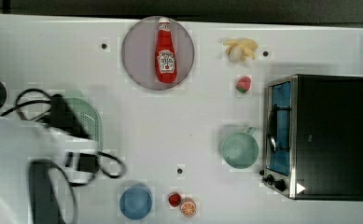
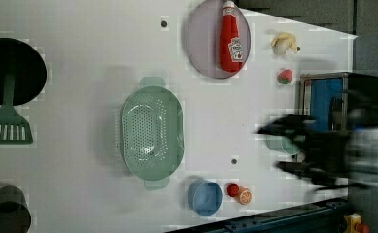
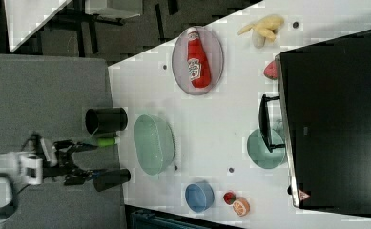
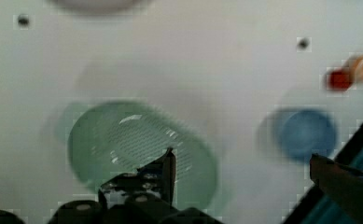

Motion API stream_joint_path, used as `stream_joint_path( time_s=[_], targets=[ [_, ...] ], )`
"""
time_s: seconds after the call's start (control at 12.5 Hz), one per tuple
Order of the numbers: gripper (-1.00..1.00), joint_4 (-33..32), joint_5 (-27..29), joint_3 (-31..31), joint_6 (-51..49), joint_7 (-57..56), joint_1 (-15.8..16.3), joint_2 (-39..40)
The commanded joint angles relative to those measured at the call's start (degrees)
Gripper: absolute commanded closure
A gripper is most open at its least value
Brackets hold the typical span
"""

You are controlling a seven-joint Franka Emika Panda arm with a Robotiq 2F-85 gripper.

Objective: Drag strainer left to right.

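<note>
The hand [image 3: 85,162] stood with its fingers spread wide apart and nothing between them. In the right view it hung high above the desk on the right view's left, fingers pointing almost straight down toward the desk, with the white wrist behind it. In the wrist view one dark finger [image 4: 167,170] showed in front of the strainer, without any contact that could be made out. In the left view the hand [image 2: 286,148] appeared blurred on the left view's right, in front of the oven.

The strainer [image 2: 151,131], pale mint-green and oval with a perforated centre and small tab handles, lay flat on the white desk [image 2: 79,73], nothing in it. In the top view the strainer [image 1: 93,123] sat on the top view's left, partly covered by the arm and its cables.

Near it stood a blue bowl [image 2: 205,197], with a small red piece [image 2: 232,190] and an orange slice [image 2: 245,196] just beside that. Farther off, a ketchup bottle [image 1: 165,51] lay on a grey plate [image 1: 137,51]. A green mug [image 1: 239,149] stood just beside a toaster oven [image 1: 319,135].
</note>
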Motion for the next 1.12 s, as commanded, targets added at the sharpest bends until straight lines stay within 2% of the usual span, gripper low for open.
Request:
stream_joint_path(
  time_s=[0.08,0.24,0.4,0.64,1.12],
  targets=[
    [-1.00,-0.59,-1.78,6.29,6.30,21.71,0.04,3.87],
    [-1.00,-1.18,-3.04,9.28,12.31,31.49,0.10,10.00],
    [-1.00,-1.61,-6.72,10.31,16.51,38.17,0.31,16.01],
    [-1.00,-1.67,-12.69,10.08,23.63,43.38,0.84,24.79],
    [-1.00,-1.61,-17.91,6.18,35.40,47.96,3.28,36.66]
  ],
)
